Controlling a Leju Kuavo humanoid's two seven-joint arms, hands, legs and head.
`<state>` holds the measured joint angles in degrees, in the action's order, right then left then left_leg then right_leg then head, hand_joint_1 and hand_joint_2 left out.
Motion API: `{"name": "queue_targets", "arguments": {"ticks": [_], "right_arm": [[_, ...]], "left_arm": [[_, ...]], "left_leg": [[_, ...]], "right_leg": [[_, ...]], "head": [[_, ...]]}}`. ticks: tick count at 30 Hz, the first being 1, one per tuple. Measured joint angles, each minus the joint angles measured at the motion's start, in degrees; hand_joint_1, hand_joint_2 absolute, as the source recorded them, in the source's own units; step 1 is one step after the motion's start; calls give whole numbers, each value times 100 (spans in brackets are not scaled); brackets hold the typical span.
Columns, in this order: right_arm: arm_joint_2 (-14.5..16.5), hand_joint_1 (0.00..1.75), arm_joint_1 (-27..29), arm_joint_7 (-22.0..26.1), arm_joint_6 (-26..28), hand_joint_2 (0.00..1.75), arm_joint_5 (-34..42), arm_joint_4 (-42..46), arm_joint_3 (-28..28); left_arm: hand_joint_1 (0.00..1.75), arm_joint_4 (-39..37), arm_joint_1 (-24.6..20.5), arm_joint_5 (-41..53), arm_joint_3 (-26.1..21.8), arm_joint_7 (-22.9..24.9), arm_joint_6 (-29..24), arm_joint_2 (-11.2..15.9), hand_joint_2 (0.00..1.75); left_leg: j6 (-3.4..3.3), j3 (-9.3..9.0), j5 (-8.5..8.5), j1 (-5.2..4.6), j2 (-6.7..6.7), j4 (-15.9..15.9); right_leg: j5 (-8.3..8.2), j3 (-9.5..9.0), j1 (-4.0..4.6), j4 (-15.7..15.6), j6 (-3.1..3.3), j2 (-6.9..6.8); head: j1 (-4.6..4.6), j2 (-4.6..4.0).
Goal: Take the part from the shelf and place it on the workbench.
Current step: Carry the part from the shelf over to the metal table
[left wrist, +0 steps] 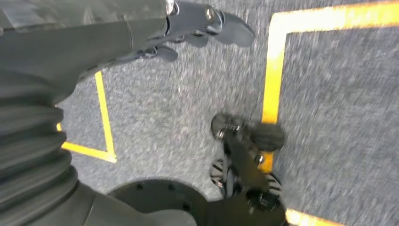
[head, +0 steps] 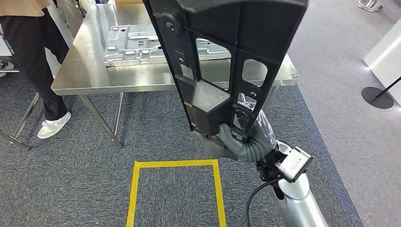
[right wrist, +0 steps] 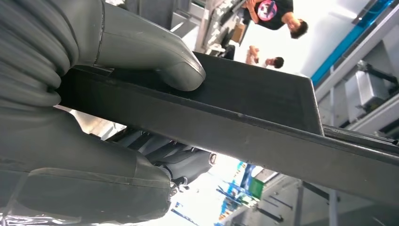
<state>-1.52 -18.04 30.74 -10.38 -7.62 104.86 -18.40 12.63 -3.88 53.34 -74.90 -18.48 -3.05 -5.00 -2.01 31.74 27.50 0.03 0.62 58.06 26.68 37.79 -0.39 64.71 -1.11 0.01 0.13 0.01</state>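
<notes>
— While our right hand (head: 236,142) grips the black plastic part (head: 222,61) by its lower end, what can we make out of it?

— We hold it upright ahead of us, in the air between us and the steel workbench (head: 80,66). Its top runs off the frame, and it hides part of the bench and of the grey metal plate (head: 137,45) lying there. In the right wrist view our thumb (right wrist: 155,56) presses one face of the part (right wrist: 263,117) while darker fingers (right wrist: 160,150) curl under the other.

— And our left hand (left wrist: 188,23)?

— It hangs over grey carpet (left wrist: 164,103) with yellow tape lines (left wrist: 273,70). Its fingers are stretched out and hold nothing, though the picture is blurred.

— Anyone nearby?

— A person's legs (head: 38,56) stand beside the bench, cut off above.
</notes>
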Motion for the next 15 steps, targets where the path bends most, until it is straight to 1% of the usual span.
{"name": "queue_targets", "arguments": {"ticks": [1, 2, 3, 5, 7, 8, 9, 11, 12, 13, 14, 15], "right_arm": [[-7, 175, 0, -3, -4, 175, 1, 21, 25], [-11, 175, -2, -3, -8, 175, 1, 37, 45], [-14, 175, -3, -3, -10, 175, 2, 50, 61], [-20, 175, -4, -3, -11, 175, 4, 66, 81], [-32, 175, 5, -3, -10, 175, 8, 77, 104], [-39, 175, 7, -2, -9, 175, 14, 80, 116], [-45, 175, 13, 1, -8, 175, 19, 81, 126], [-51, 175, 26, 7, -8, 175, 26, 74, 134], [-52, 175, 36, 10, -8, 175, 26, 68, 137], [-53, 175, 42, 12, -9, 175, 27, 59, 137], [-53, 175, 41, 13, -10, 175, 31, 47, 137], [-53, 175, 39, 15, -10, 175, 37, 35, 138]], "left_arm": [[0, 1, 1, -22, -27, -3, -2, 20, 175], [0, 2, 1, -37, -50, -8, -2, 37, 175], [0, 4, 2, -48, -69, -14, -3, 53, 175], [0, 7, 5, -49, -83, -26, -1, 84, 175], [0, 14, 2, -39, -86, -51, 17, 125, 175], [0, 18, -2, -32, -87, -67, 33, 144, 175], [0, 22, -4, -21, -88, -79, 48, 160, 175], [0, 22, 3, 1, -90, -90, 69, 166, 175], [0, 22, 12, 12, -90, -90, 73, 168, 175], [0, 22, 20, 19, -90, -89, 75, 172, 175], [0, 22, 26, 26, -90, -89, 75, 179, 175], [0, 22, 26, 35, -90, -89, 75, 187, 175]], "left_leg": [[21, -35, 35, -11, 7, -1], [47, -51, 61, -12, 10, -3], [76, -58, 84, -9, 9, -8], [123, -78, 109, 6, 0, -32], [171, -107, 152, 6, -15, 0], [198, -65, 223, 7, -21, 129], [225, 56, 343, 17, -24, 385], [273, 491, 634, 45, -26, 1147], [294, 694, 692, 58, -27, 1446], [309, 810, 635, 68, -28, 1555], [318, 800, 450, 77, -29, 1410], [322, 686, 187, 86, -32, 1064]], "right_leg": [[-163, -146, 22, -367, 44, -3], [-218, -230, 47, -574, 76, -5], [-202, -264, 64, -657, 98, -6], [-184, -276, 79, -689, 125, 1], [-188, -364, 37, -776, 149, 4], [-186, -424, 16, -826, 166, 2], [-177, -481, -2, -861, 178, -3], [-121, -548, 4, -870, 200, -9], [-87, -577, 5, -864, 200, -8], [-51, -611, 3, -857, 195, -4], [-9, -654, -2, -846, 184, 0], [39, -709, -9, -834, 167, 3]], "head": [[-3, 0], [-8, 0], [-14, 1], [-15, 1], [-20, 1], [-25, 1], [-33, 1], [-38, 1], [-39, 0], [-38, 0], [-40, 0], [-40, 0]]}}
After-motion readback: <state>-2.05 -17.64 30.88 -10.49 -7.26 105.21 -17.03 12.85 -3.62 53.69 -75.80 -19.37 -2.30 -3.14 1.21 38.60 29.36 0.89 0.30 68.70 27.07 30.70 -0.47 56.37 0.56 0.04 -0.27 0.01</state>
